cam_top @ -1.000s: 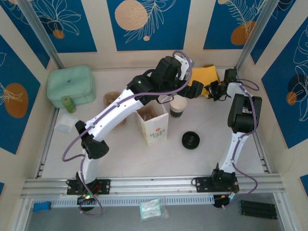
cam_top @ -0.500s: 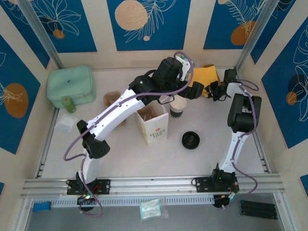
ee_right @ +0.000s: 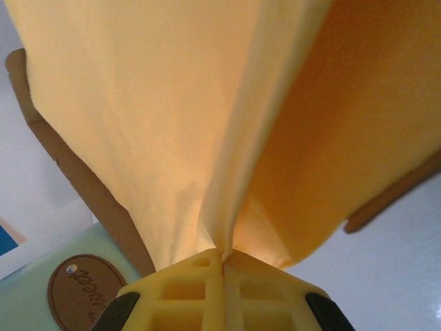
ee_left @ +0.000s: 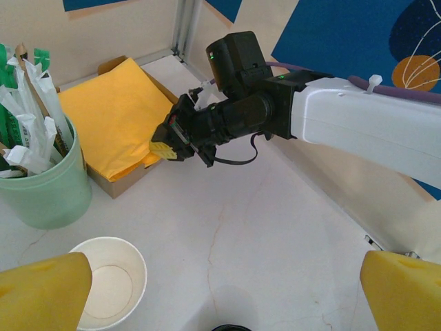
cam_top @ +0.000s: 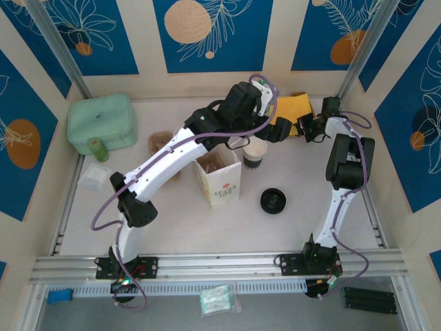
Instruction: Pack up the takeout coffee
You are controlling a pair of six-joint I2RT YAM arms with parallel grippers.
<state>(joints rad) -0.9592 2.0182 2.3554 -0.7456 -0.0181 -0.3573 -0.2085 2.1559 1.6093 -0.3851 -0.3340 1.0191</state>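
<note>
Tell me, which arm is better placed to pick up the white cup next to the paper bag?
Left. Its open left pincer hangs high above the table, the white cup in its camera's view. The right pincer is shut on the yellow sheet, farther back.

The top external camera is looking steeply down from above and behind the arm bases, taking in the whole worktop (cam_top: pixel 227 227) and its walls. The left wrist camera is looking from middle distance toward the back right corner, where the right pincer (ee_left: pixel 164 147) is meeting the yellow napkins (ee_left: pixel 110 114). The right wrist camera is sitting very close against those napkins, facing along its own fingers (ee_right: pixel 186 296). All three views are sharing that corner.
</note>
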